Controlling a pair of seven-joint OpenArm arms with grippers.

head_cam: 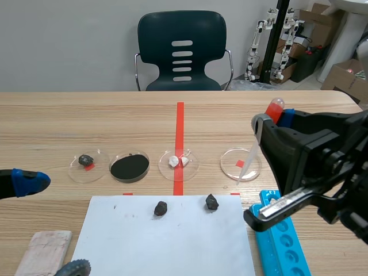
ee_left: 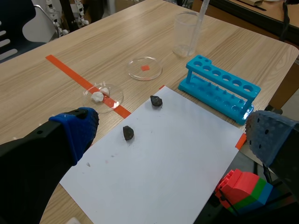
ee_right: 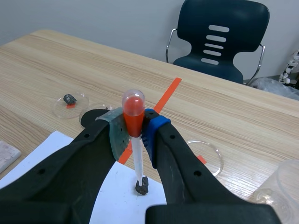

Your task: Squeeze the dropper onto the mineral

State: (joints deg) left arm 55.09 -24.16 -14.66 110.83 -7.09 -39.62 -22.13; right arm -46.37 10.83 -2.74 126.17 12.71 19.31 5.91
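Observation:
My right gripper (head_cam: 275,119) (ee_right: 134,135) is shut on a dropper (head_cam: 253,150) (ee_right: 133,114), clamping its orange-red bulb; the clear tube hangs down. In the right wrist view its tip lines up just over a dark mineral (ee_right: 142,187) on the white paper (head_cam: 167,238). A second dark mineral (head_cam: 160,208) (ee_left: 128,133) lies to the left of that one (head_cam: 211,201) (ee_left: 156,101). At the table's left front my left gripper (head_cam: 52,224) (ee_left: 173,135) stands open, away from both, with nothing between its fingers.
Several petri dishes stand in a row behind the paper: one with a dark rock (head_cam: 89,164), one with black powder (head_cam: 130,167), one with white pieces (head_cam: 179,163), one bare (head_cam: 240,164). A blue tube rack (head_cam: 282,241), a clear beaker (ee_left: 186,35) and a pale pad (head_cam: 43,252) flank the paper.

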